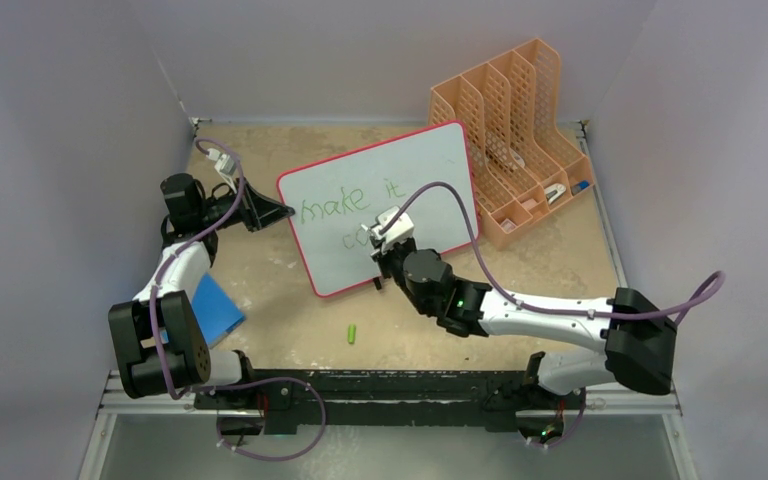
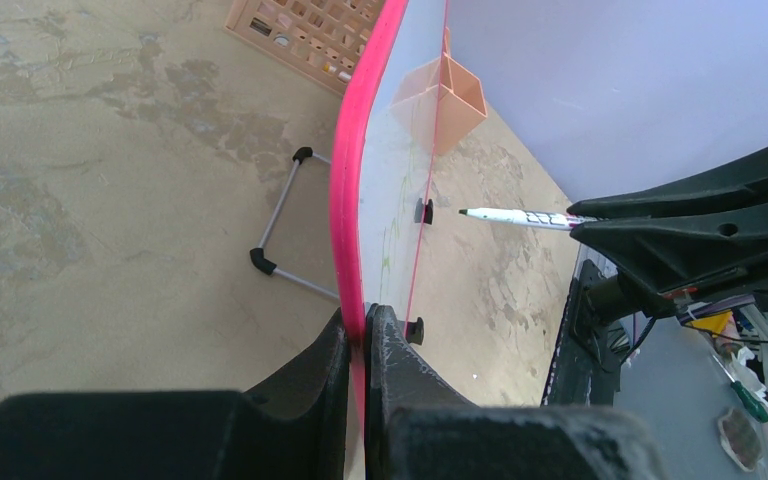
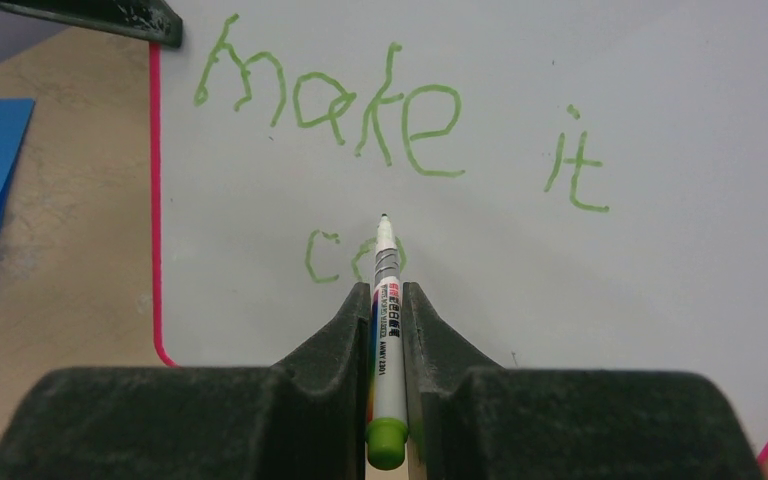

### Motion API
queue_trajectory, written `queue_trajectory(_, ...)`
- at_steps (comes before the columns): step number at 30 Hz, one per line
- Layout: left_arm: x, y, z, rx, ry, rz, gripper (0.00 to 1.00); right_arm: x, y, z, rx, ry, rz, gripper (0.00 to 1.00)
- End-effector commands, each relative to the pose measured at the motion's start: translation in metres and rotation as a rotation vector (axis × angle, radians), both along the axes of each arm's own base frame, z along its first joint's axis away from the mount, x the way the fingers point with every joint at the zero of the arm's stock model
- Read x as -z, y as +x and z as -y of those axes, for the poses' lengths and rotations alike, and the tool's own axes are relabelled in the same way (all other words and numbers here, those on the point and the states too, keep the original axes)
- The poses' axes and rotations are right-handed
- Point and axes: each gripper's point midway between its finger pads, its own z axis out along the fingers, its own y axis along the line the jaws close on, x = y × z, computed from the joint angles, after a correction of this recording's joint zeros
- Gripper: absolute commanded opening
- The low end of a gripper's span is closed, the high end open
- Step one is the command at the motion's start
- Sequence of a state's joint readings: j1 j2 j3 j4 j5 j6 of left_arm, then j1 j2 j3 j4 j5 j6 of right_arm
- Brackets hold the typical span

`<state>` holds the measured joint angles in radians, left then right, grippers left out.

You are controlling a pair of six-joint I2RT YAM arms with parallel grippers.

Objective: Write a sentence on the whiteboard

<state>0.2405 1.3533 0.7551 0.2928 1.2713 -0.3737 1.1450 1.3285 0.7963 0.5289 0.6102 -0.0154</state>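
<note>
Right fingers point(image 3: 320, 350) are clamped on a green marker point(image 3: 388, 320), its tip close to the whiteboard point(image 3: 580, 320) ahead of them. Just beyond the tip, the sentence point(image 3: 400, 120) reads "make it co". Left fingers point(image 2: 305, 375) pinch the whiteboard's pink rim.

This looks like a robotics lab bench, boxed in as a test cell. Plain pale walls point(image 1: 60, 80) close off the worn beige tabletop point(image 1: 290, 320) at 9, 12 and 3 o'clock. A left arm point(image 1: 175, 275) and a right arm point(image 1: 540, 315) are bolted to a black rail point(image 1: 410, 385) at 6 o'clock, with purple cables point(image 1: 477, 235) looping off them. Office props sit on top: an orange file rack point(image 1: 505, 110) at 1 o'clock, a whiteboard point(image 1: 420, 170) at centre and a blue pad point(image 1: 217, 305) at 8 o'clock.
</note>
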Motion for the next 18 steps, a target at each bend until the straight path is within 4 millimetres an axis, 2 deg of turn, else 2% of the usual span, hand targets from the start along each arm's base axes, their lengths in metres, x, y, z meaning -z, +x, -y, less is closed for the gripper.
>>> queue_trajectory(1,-0.009,-0.001,0.006,0.025,0.026,0.068,0.00,0.002,0.008,0.010,0.068,0.008,0.006,0.00)
queue_trajectory(18,-0.008,-0.001,0.005,0.024,0.027,0.066,0.00,0.014,0.020,0.019,0.108,0.023,-0.020,0.00)
